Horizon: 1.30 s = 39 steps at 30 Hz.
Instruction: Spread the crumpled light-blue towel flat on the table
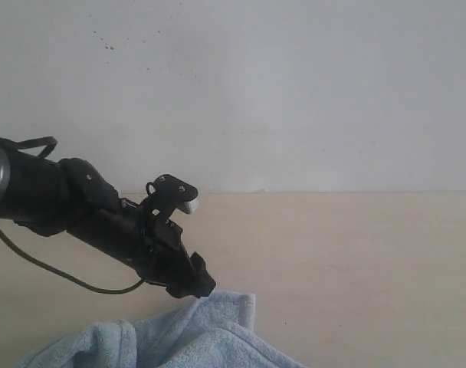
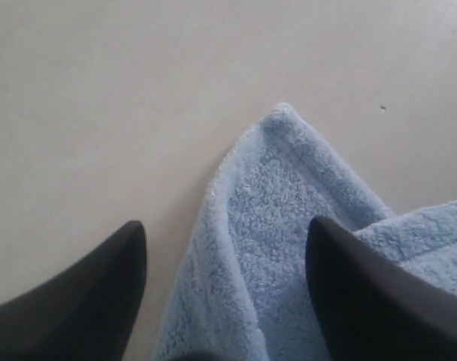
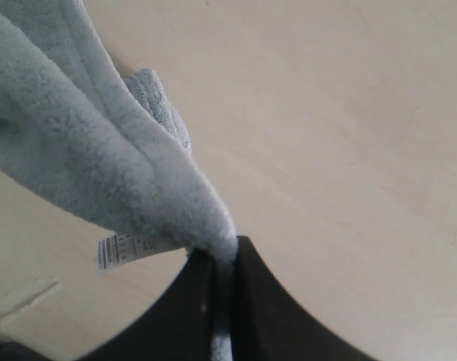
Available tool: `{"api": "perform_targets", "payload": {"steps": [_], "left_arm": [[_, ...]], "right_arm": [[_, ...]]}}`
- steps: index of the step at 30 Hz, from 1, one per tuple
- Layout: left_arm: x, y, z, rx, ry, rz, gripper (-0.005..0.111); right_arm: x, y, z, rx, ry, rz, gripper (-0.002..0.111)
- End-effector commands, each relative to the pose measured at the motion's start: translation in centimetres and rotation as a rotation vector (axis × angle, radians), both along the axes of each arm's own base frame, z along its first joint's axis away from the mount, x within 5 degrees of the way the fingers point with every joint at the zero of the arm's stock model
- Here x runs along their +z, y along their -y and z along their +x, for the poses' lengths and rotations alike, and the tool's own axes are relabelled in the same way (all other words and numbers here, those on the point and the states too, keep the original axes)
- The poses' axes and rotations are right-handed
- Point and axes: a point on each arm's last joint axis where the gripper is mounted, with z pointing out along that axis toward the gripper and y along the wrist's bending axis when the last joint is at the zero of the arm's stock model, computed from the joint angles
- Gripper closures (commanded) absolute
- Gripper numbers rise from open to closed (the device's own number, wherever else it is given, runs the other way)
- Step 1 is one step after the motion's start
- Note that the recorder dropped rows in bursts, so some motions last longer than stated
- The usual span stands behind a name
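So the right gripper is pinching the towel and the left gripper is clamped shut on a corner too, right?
Not quite. The right gripper is shut on the towel, but the left gripper is open: the left wrist view shows its fingers apart, with a towel corner lying between them, ungripped.

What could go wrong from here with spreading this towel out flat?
The right gripper pinches only a thin fold of the towel near its tag; a hard pull could slip it free. The left gripper hangs open over a folded corner, so closing might grab two layers or miss the hem, leaving the towel bunched on the table.
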Motion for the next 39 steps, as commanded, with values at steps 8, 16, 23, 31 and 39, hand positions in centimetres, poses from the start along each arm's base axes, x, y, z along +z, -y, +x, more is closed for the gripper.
{"api": "perform_targets", "payload": {"steps": [8, 16, 23, 31, 39], "left_arm": [[-2.5, 0.6, 0.9, -0.022, -0.049, 0.032, 0.049], [-4.3, 1.7, 0.4, -0.059, -0.055, 0.073, 0.051], [-4.9, 1.6, 0.6, -0.073, -0.021, 0.111, 0.094], [3.8, -1.3, 1.7, 0.11, 0.178, 0.08, 0.103], [15.1, -10.8, -2.9, 0.356, 0.302, 0.049, 0.103]], "right_arm": [[0.0, 0.0, 0.0, 0.019, 0.007, -0.008, 0.103], [0.0, 0.0, 0.0, 0.019, 0.007, -0.008, 0.103], [0.0, 0.0, 0.0, 0.02, 0.005, -0.004, 0.103], [0.1, 0.5, 0.2, -0.004, 0.04, -0.055, 0.103], [1.0, 2.1, 1.0, -0.101, 0.165, -0.207, 0.103]]}}
